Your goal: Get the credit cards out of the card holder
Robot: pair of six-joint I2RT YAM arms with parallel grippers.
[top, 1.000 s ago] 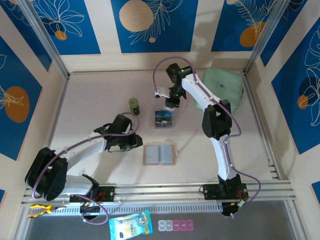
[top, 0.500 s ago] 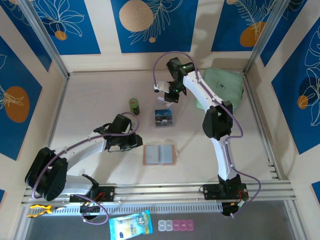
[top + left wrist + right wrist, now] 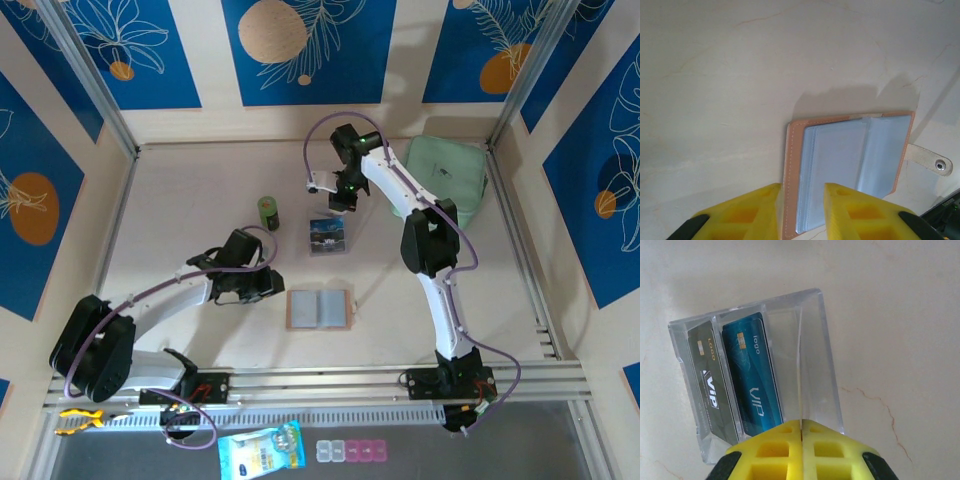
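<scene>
Your right gripper (image 3: 343, 200), shut on a thin card held edge-on, is over the clear box, so that drop is yet to come; your left gripper (image 3: 801, 192) hovers part-open, holding nothing, at the card holder (image 3: 840, 150).

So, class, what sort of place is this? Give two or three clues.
Most likely a robot test bench in a lab: a left arm and a right arm bolted to a metal rail at the edge of the table, with printed blue panels on metal posts boxing it in.

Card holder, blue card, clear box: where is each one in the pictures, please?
card holder (image 3: 840, 160): left wrist view, on its grey pocket lining.
blue card (image 3: 752, 375): right wrist view, middle of its face.
clear box (image 3: 817, 365): right wrist view, on its bare right wall.
</scene>
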